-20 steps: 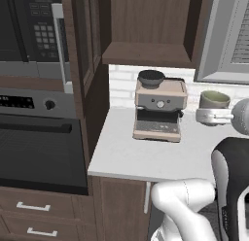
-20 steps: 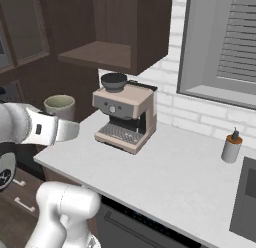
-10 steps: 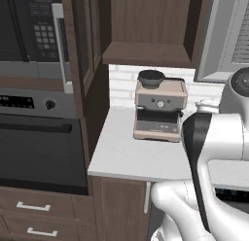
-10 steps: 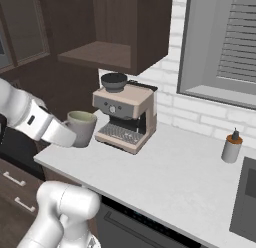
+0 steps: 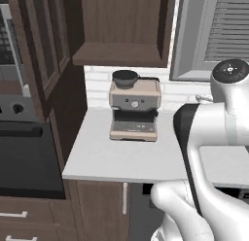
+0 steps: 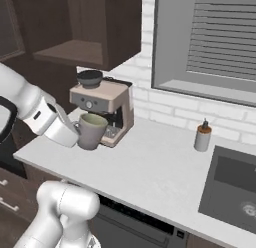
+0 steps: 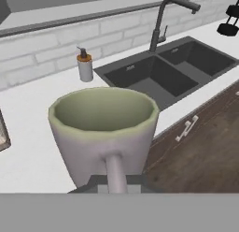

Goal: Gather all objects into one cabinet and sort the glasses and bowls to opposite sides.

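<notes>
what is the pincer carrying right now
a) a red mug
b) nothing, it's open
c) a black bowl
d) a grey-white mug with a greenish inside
d: the pincer is shut on the handle of the grey-white mug, held upright above the counter in front of the coffee machine, its pale green inside showing in the hand view.
</notes>
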Motion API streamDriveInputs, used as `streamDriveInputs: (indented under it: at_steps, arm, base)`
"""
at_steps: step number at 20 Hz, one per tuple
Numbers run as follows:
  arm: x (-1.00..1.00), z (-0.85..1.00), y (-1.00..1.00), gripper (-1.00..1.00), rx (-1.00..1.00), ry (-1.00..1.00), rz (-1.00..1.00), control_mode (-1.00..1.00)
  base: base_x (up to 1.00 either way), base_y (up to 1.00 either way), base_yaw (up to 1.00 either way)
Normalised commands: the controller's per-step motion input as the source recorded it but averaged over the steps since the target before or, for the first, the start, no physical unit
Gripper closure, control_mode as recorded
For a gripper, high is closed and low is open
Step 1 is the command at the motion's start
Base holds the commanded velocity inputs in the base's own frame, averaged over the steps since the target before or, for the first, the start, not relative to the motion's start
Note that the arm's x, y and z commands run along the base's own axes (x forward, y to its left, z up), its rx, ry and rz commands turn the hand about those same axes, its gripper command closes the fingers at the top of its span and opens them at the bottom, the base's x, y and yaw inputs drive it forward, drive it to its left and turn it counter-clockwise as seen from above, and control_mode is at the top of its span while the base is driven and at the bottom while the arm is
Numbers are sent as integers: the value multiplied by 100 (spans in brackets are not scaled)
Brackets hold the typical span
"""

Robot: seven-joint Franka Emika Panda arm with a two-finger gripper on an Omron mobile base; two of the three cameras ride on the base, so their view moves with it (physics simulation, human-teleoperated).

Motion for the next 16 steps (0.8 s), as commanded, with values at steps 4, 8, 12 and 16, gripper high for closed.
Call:
streamDriveInputs:
  at_steps: [4,8,12,16]
  arm:
    - [0,0,0,100,0,0,0,100]
    - [0,0,0,100,0,0,0,100]
    - [0,0,0,100,0,0,0,100]
    - [0,0,0,100,0,0,0,100]
  base:
    - [0,-83,-13]
    - [6,-89,-3]
    - [18,-100,0]
    - [26,-100,0]
